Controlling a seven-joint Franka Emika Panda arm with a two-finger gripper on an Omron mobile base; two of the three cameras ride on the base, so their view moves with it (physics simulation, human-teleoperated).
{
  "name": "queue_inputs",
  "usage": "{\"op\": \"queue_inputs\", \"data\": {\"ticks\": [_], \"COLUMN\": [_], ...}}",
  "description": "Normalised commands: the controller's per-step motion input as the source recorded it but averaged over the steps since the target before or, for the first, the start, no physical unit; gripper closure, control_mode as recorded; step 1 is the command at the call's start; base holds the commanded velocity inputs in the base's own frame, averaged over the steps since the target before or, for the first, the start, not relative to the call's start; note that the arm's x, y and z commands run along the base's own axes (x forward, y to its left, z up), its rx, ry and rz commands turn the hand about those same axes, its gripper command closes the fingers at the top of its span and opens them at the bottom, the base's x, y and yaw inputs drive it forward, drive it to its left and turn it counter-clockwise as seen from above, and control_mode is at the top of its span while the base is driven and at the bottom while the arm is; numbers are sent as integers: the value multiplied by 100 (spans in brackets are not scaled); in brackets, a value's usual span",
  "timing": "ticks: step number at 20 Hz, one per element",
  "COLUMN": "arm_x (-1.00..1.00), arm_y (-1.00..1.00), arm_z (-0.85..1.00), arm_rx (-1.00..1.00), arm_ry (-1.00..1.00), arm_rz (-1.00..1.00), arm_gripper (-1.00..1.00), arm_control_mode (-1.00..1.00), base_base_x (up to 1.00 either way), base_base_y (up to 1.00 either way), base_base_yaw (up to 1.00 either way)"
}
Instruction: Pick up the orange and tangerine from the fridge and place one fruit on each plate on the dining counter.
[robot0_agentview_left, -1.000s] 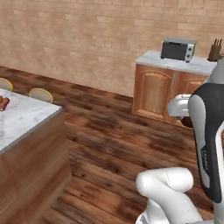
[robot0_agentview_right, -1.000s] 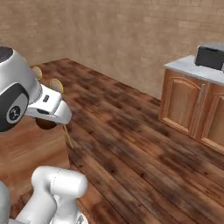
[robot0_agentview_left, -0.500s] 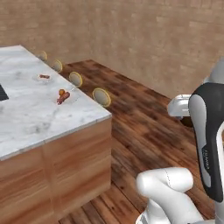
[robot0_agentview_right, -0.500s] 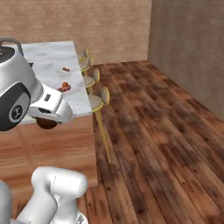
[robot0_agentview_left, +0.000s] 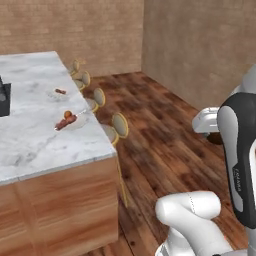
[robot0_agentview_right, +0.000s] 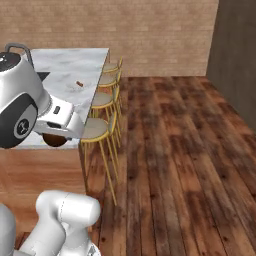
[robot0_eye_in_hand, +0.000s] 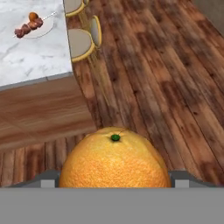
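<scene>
Gripping an orange (robot0_eye_in_hand: 114, 158) between the fingers of the gripper (robot0_eye_in_hand: 114, 181), stem dot facing the hand camera, above wooden floor (robot0_eye_in_hand: 166, 83). Hanging just off the near corner of the dining counter (robot0_agentview_left: 35, 135), with the hand (robot0_agentview_right: 57, 131) at roughly counter height. Sitting on the marble near that edge: 1 whitish plate (robot0_agentview_left: 77, 123) carrying a small skewer of food with a whole tangerine (robot0_agentview_left: 67, 114); farther along, a 2nd plate (robot0_agentview_left: 54, 94). Lining the counter's side: 4 stools (robot0_agentview_right: 100, 129) with tan seats.
</scene>
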Motion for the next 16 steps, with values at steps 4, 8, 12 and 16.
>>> {"op": "queue_inputs", "data": {"ticks": [4, 8, 12, 16], "arm_x": [0, 0, 0, 0], "arm_y": [0, 0, 0, 0], "arm_z": [0, 0, 0, 0], "arm_rx": [0, 0, 0, 0], "arm_ry": [0, 0, 0, 0], "arm_rz": [0, 0, 0, 0], "arm_gripper": [100, 100, 100, 100], "arm_control_mode": [100, 100, 100, 100], "base_base_x": [78, 75, 78, 81], "base_base_y": [-100, -100, -100, -100], "base_base_yaw": [36, 35, 37, 40]}}
